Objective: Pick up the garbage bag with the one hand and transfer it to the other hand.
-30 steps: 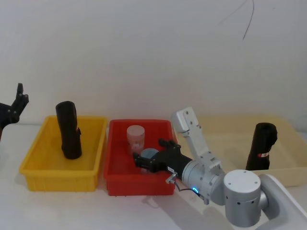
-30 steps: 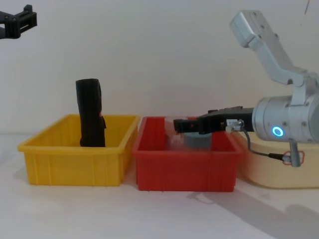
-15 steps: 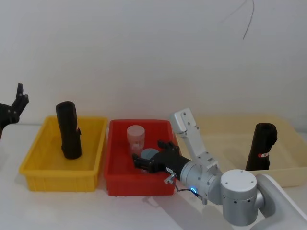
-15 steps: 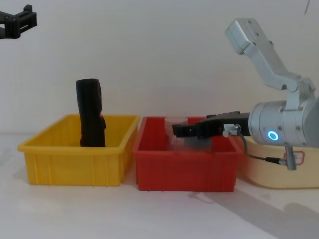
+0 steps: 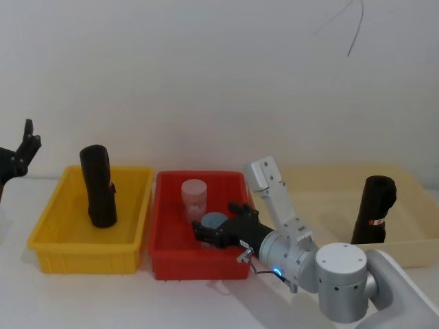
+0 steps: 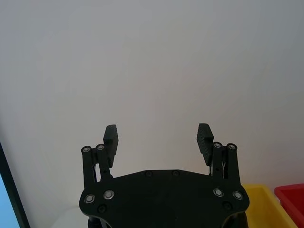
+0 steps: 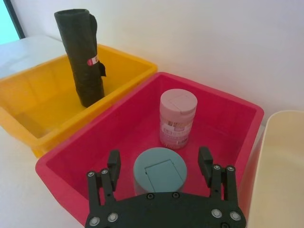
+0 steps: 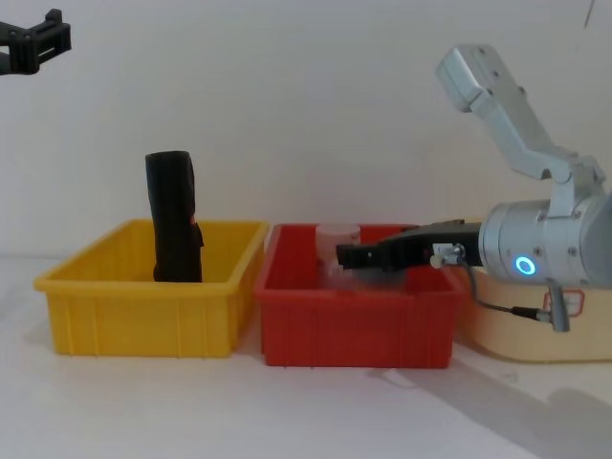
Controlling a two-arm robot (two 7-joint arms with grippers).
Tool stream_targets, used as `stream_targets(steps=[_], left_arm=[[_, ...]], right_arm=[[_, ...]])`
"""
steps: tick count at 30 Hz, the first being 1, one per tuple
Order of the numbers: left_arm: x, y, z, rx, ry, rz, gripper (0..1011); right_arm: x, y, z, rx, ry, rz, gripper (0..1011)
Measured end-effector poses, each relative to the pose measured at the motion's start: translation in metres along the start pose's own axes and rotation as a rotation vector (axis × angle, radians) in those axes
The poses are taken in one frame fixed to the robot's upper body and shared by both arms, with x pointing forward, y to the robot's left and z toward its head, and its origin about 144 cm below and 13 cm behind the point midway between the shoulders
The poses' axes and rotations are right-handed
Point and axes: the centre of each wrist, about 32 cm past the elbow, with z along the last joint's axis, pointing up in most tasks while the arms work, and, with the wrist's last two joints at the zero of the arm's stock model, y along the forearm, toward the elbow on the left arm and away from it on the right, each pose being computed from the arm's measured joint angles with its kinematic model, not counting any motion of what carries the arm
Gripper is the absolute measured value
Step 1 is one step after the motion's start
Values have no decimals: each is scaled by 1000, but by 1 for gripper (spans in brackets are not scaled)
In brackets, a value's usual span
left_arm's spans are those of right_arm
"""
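Note:
A garbage bag (image 5: 98, 186), a tall black roll with a small red label, stands upright in the yellow bin (image 5: 48, 240); it also appears in the right wrist view (image 7: 85, 57) and the chest view (image 8: 172, 218). A second black roll (image 5: 374, 209) stands in the beige bin (image 5: 411, 252) at the right. My right gripper (image 5: 216, 225) hangs open low over the red bin (image 5: 164, 264), its fingers either side of a blue-lidded jar (image 7: 159, 171). My left gripper (image 5: 29, 140) is raised at the far left, open and empty (image 6: 157, 135).
The three bins stand side by side, yellow, red and beige. A clear jar with a pale lid (image 7: 177, 118) stands in the red bin behind the blue-lidded one. A white wall closes the back. Bare table lies in front of the bins.
My right gripper has sunk a little lower towards the red bin and the wrist has shifted slightly. The left arm and both black rolls have not moved.

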Motion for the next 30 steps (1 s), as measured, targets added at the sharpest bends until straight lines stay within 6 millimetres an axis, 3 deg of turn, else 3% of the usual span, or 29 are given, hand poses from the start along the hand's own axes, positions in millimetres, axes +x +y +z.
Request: stream_targets(steps=[18, 30], left_arm=[[0, 0, 0, 0, 0, 0, 1002], [0, 0, 0, 0, 0, 0, 1002]], right_arm=[[2, 4, -5, -35, 16, -2, 992], [3, 5, -4, -64, 23, -10, 695]])
